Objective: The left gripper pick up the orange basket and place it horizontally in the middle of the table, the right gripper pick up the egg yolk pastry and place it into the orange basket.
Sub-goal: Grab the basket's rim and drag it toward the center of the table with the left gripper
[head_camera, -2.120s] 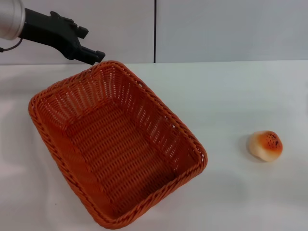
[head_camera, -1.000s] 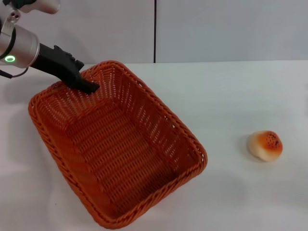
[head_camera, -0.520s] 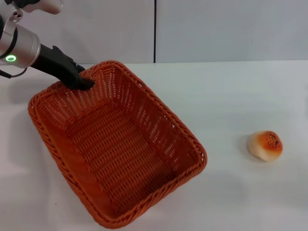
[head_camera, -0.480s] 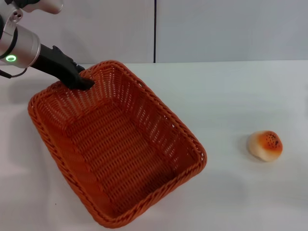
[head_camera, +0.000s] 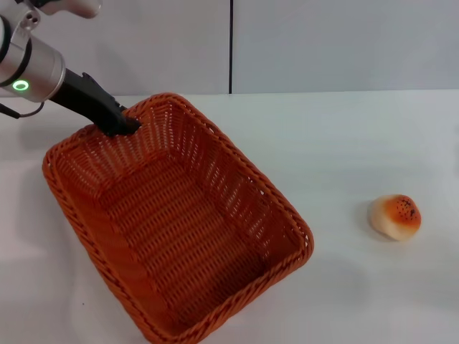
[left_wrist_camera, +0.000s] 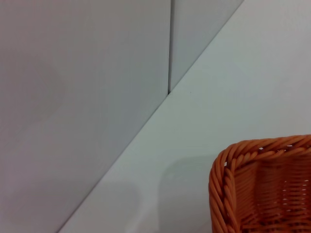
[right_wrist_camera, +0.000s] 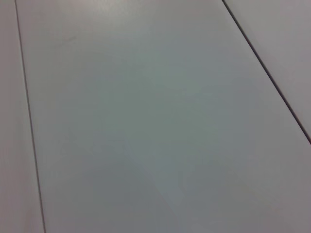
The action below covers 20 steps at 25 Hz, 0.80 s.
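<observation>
Nearest the head camera, the large rectangular orange woven basket [head_camera: 176, 222] is seen lying askew on the plain white surface [head_camera: 344, 143], its long axis running diagonally from the far left towards the near middle. Its near corner is cut off by the lower edge of the head view, so that end of the braided rim cannot be followed all the way round. Well apart from it to the right, the small round cream pastry with an orange-browned, black-specked top [head_camera: 394, 216] is found resting alone on the surface.

Farther back, at the basket's far left short side, the black left tool [head_camera: 123, 126] is placed at the braided rim, its tips sunk against the weave. Its fingers are clamped on the rim, where the tips merge with the wickerwork. Behind it, the black arm and the silver segment with its green ring light [head_camera: 21, 86] are partly cut off by the frame's left edge.

From the left wrist view only one braided corner of the basket is shown, against the surface and grey wall panels [left_wrist_camera: 73, 87]. The right tool is not seen in any view.
</observation>
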Motion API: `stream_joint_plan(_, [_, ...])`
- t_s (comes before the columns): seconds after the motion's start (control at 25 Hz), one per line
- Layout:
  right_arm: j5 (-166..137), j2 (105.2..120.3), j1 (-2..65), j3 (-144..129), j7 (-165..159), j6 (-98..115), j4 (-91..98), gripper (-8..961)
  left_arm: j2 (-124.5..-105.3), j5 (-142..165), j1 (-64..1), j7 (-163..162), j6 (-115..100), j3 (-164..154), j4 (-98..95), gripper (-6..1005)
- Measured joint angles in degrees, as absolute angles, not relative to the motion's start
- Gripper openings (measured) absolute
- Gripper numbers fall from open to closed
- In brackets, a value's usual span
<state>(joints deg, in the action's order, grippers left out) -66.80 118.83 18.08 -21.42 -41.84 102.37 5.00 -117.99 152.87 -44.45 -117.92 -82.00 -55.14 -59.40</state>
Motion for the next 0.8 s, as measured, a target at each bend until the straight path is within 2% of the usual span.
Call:
stream_joint_plan(0.28, [-66.81,118.83,18.12,-21.59,-41.84,101.95,5.01,33,-117.74,148.95,-44.54,-121.76,-89.05,-50.43,-62.95,211])
stream_joint_plan(0.8, [-67.04,118.83,18.11,-21.71,-41.84,101.95,4.92,32,-117.88,148.16,-43.47,-135.35,-88.86,-42.72,-66.26,179])
